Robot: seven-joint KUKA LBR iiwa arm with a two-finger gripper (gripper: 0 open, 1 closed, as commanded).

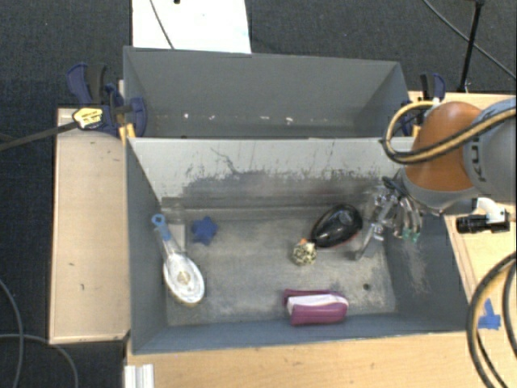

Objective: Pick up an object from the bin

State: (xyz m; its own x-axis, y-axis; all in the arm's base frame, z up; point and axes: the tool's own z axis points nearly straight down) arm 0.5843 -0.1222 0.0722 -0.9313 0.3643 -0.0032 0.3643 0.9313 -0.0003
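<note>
Looking down now, and the floor is dark charcoal carpet (48, 39), close-woven and faintly speckled, spreading over the left side and right across the top of the view. A thick black cable (28, 140) comes in from the left edge and runs rightward over it. Up top, a white sheet (214, 23) lies flat on the carpet, and a thin black wire (161, 18) crosses its left part. Top right, a slim black pole (473, 31) slants across the carpet. The lighting is soft and even throughout.

robot lab, metal bin (266, 95), robot arm (443, 148), cables (40, 136)
</note>
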